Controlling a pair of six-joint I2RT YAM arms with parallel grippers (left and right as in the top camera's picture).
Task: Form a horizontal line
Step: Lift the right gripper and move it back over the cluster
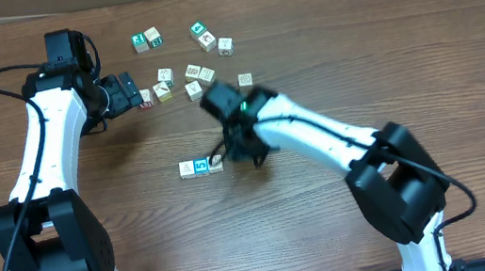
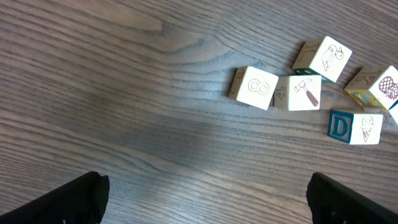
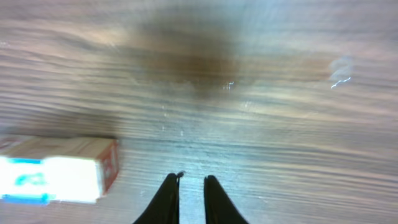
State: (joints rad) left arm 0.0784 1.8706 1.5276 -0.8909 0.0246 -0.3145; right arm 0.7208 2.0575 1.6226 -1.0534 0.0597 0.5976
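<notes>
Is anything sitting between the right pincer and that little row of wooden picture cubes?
Nothing visible does. Only bare wooden table separates the right pincer from the row of small wooden picture cubes, lying just beside it.

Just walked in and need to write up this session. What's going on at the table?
The right gripper hovers just past one end of a short row of cubes near the middle of the table, fingers almost together and empty. The left gripper hangs wide open beside the loose cubes farther back, holding nothing.
</notes>
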